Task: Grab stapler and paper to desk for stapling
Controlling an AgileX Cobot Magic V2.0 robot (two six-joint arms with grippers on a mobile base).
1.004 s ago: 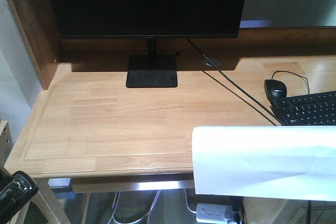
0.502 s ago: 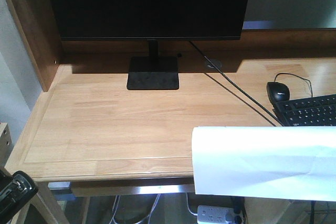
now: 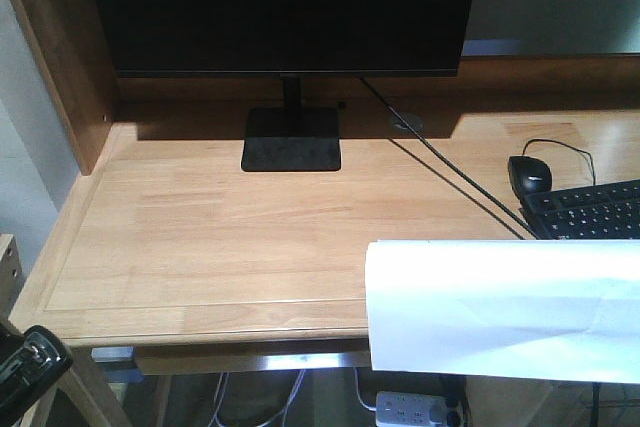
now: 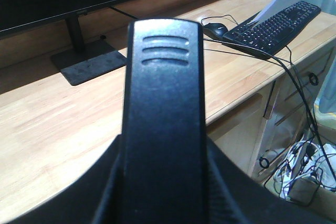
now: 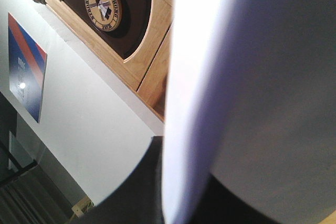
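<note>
Little has shifted since a second ago: at the wide light wooden desk's front edge the white rectangular paper sheet hangs pinched in the right gripper, and the small black stapler sits clamped in the left gripper, neither yet delivered.

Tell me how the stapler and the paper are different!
The stapler is black; the paper is white. The stapler is small; the paper is much bigger and curled. The stapler is at the left, the paper at the right. Neither lies on the desk.
</note>
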